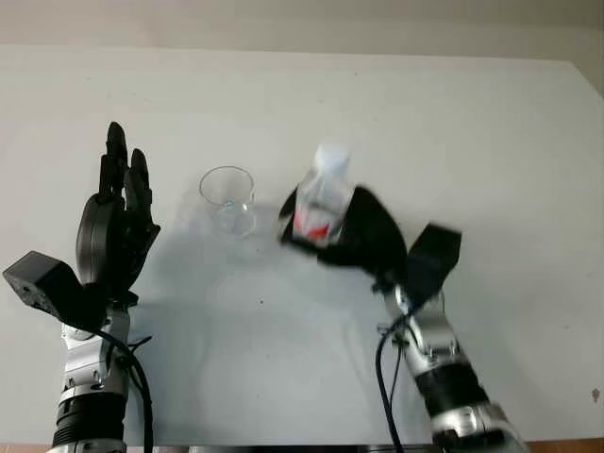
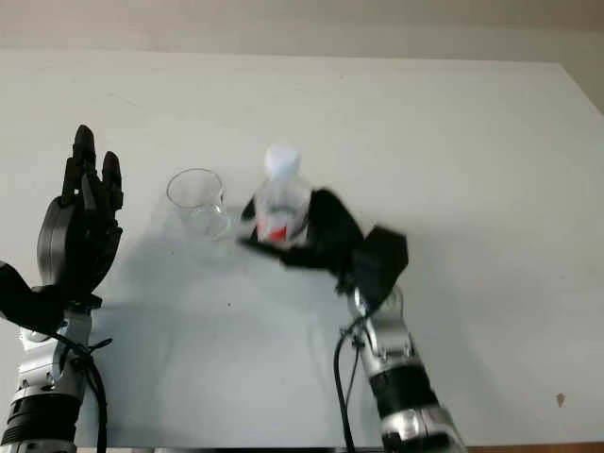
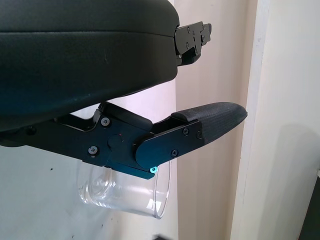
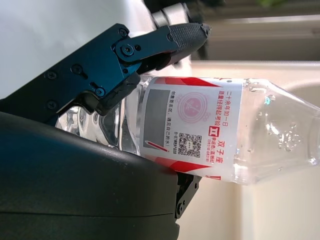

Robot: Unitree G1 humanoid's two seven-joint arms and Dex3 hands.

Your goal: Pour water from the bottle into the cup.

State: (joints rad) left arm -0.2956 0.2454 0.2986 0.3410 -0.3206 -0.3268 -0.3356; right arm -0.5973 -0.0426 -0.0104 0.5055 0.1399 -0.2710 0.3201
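Fingers [image 4: 165, 37] of right hand [image 1: 354, 236] wrapped around bottle [image 1: 323, 193], gripping its lower body at the red-and-white label; black palm shell backs the other side. Bottle clear plastic, white cap up, roughly upright with a slight lean, near the middle of the bench [image 1: 472, 132], base hidden by the hand so contact with the bench unclear. Right arm comes in from the near edge, right of centre. Cup [image 1: 228, 199] clear, upright on the bench, just beside the bottle toward the left edge, not touching it. Left hand [image 1: 115, 231] open, holding nothing, raised with fingers [image 1: 125, 170] pointing toward the far edge, near the left edge, beside the cup but apart from it. Left wrist view: cup [image 3: 125, 197] sits past the thumb, no contact.
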